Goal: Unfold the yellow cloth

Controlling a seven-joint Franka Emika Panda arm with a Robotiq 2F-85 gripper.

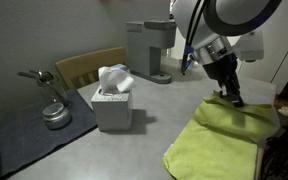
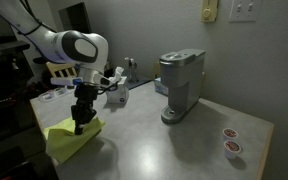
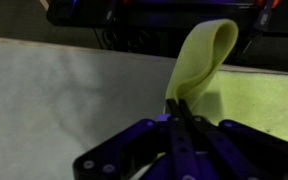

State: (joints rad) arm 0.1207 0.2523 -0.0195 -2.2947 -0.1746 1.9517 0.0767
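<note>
The yellow cloth [image 1: 216, 140] lies at the table's edge, seen in both exterior views [image 2: 69, 138]. My gripper [image 1: 230, 98] is shut on a flap of the yellow cloth and holds it just above the rest of the fabric. In the wrist view the closed fingers [image 3: 176, 108] pinch a strip of the cloth [image 3: 199, 55] that rises in a loop, with the flat part of the cloth [image 3: 259, 100] beside it.
A grey tissue box [image 1: 112, 100] stands mid-table. A coffee machine [image 1: 149, 50] stands at the back, also in an exterior view [image 2: 180, 85]. Coffee pods [image 2: 229, 140] sit near a corner. A metal tool [image 1: 52, 105] rests on a dark mat, with a chair [image 1: 84, 65] behind.
</note>
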